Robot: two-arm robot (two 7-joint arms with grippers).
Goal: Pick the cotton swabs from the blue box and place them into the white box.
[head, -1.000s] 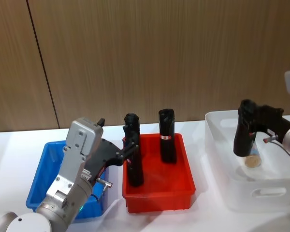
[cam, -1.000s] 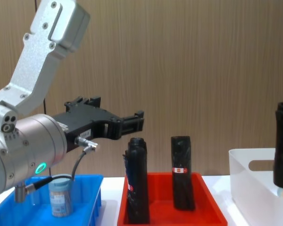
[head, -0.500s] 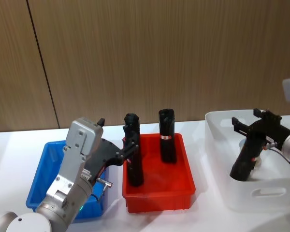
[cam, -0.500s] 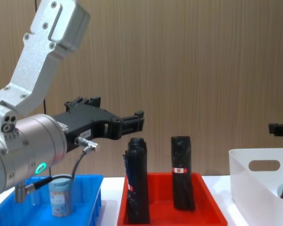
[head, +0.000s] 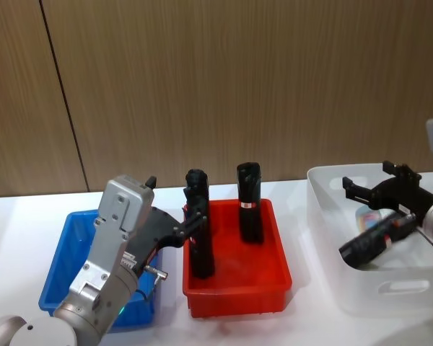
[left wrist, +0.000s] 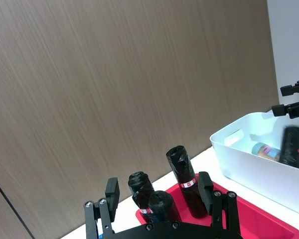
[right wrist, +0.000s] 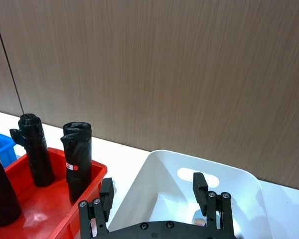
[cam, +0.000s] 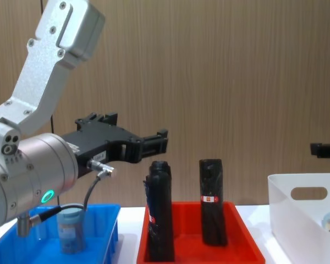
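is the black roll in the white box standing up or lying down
Lying tipped over: the black plastic roll slants on its side inside the white plastic bin, below the open right gripper.

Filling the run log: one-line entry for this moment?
right gripper open over white box | black roll tilted inside with cotton swabs jar | left gripper open near blue box, another jar inside

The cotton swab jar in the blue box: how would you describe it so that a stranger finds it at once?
Find the blue box at the table's left end, beside the red tray. One small clear jar stands upright in it. Unlike the tall black rolls in the red tray, it is short, with a blue-grey lid.
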